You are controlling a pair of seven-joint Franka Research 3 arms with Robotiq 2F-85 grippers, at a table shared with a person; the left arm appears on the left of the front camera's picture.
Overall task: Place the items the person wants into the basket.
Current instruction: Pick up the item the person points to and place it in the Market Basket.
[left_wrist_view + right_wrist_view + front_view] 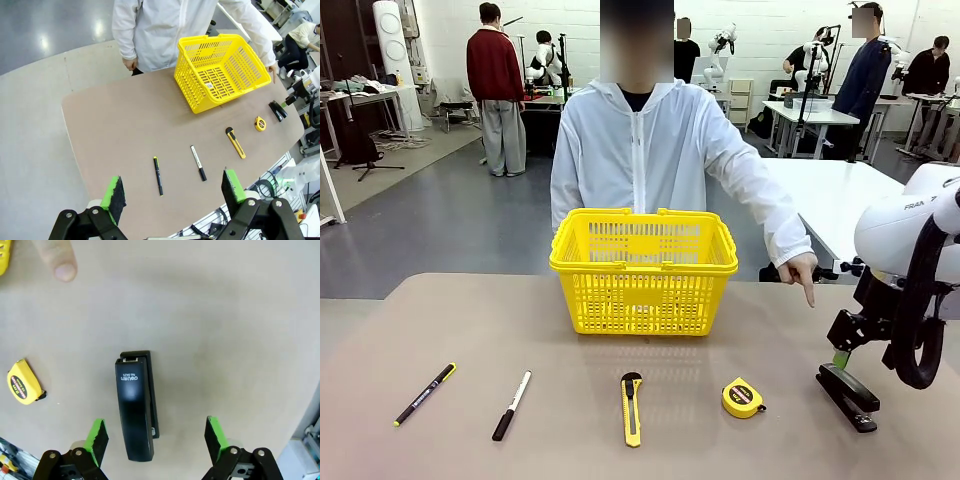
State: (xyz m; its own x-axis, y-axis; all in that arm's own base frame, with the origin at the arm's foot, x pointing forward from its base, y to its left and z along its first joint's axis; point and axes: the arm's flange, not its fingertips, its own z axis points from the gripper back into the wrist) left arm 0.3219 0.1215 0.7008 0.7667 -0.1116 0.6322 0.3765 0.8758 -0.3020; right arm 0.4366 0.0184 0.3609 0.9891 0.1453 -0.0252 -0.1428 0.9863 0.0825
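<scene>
Tape measure [22, 381] is lying flat on the table [420, 330], just off the right gripper's [156, 436] left and outside its finger span, not touching it. Pen [158, 175] is lying ahead of the left gripper [173, 189], lining up roughly between its two fingers, on the table well below it. Basket [643, 270] is sitting upright farther out, across the table from both grippers, with its handles down.

Right gripper's jaws are standing wide apart, gripping nothing. It's hanging low over a black stapler [135, 410], which is lying between the green pads and closer to one of them; can't see any contact. Left gripper's jaws are also spread wide and holding nothing. It's hanging high over the near table edge.

Marker [198, 162] and yellow utility knife [235, 142] are lying in the same row, between pen and tape measure, running out toward the right gripper.

Person [650, 150] in a white zip jacket is standing behind the basket. One hand [802, 270] is pointing an index finger down at the table just beyond the right gripper.
</scene>
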